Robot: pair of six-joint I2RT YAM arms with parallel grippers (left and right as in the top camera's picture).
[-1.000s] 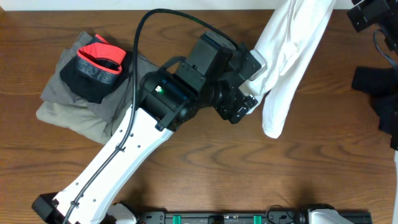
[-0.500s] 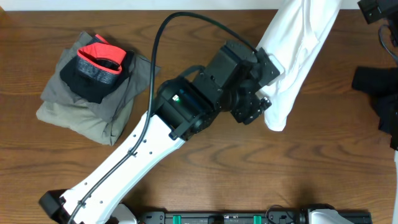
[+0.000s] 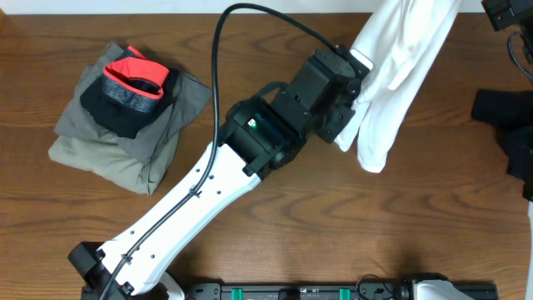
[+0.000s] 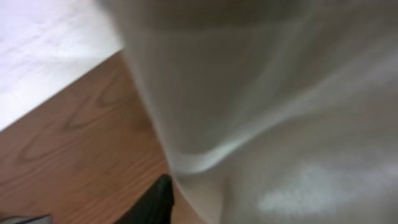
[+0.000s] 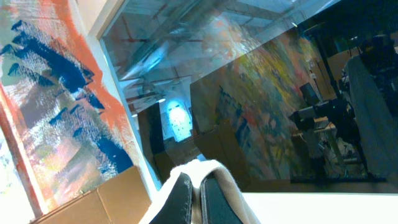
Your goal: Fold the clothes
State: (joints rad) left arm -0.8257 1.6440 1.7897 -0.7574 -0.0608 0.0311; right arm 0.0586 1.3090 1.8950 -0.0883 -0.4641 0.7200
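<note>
Barely begun: large white cotton T-shirt (image 3: 400, 75) hangs bunched at 1 o'clock, unfolded, not laid on brown wooden table (image 3: 375, 233). Right gripper (image 5: 194, 196) pinches its cloth, fingers nearly together. Left gripper (image 3: 343, 125) against shirt's side; spread or closed, cannot tell. Folded grey-olive garment pile (image 3: 117, 133) at 9 o'clock looks finished.

Seen from above, a pile of folded clothes (image 3: 108, 142) sits on the left part of the table (image 3: 350, 233), with a smaller garment (image 3: 125, 92) lying on top of it. The T-shirt (image 3: 400, 58) hangs over the far right of the table — the left arm (image 3: 200, 192) reaches diagonally from the near-left edge and ends up against the shirt's left side. More garments (image 3: 504, 125) lie at the right edge, well apart from the pile.
</note>
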